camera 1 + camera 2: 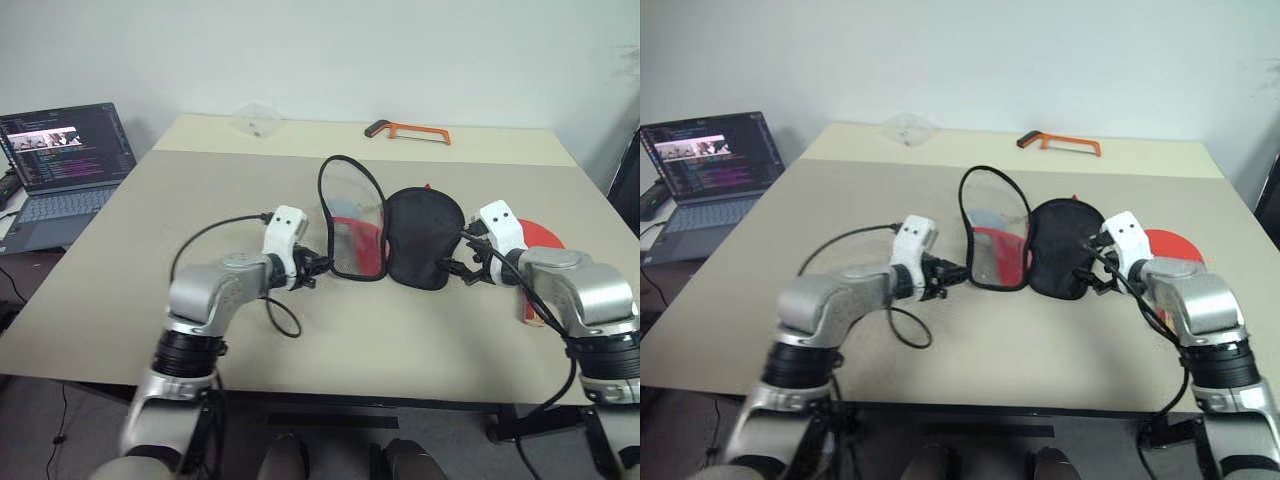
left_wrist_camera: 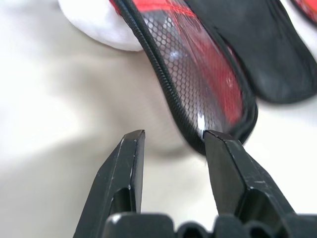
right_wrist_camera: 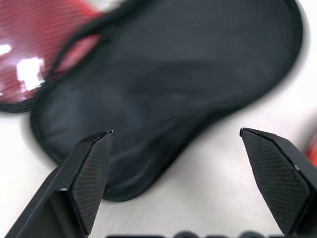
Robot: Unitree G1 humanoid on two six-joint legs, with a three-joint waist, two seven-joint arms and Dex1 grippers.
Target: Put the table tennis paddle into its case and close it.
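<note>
left eye view shows us the case (image 1: 395, 235) lying unzipped and spread in two halves between our hands, mesh half on the left side, black half on the right. our left gripper (image 1: 318, 266) has its fingers (image 2: 126, 166) partly apart with nothing between them; the black edging of the mesh half sits just ahead of them, right at the tip of one. our right gripper (image 3: 176, 144) is spread wide and empty, the black half lying straight ahead of it, its near rim between the two tips. the table tennis paddle (image 1: 543, 234) lies behind our right arm, its red face peeking out past the wrist, well apart from the left fingers. so we judge the right hand is nearer the paddle, and each hand nearer its own half of the case, whose long axis runs away from us.
</note>
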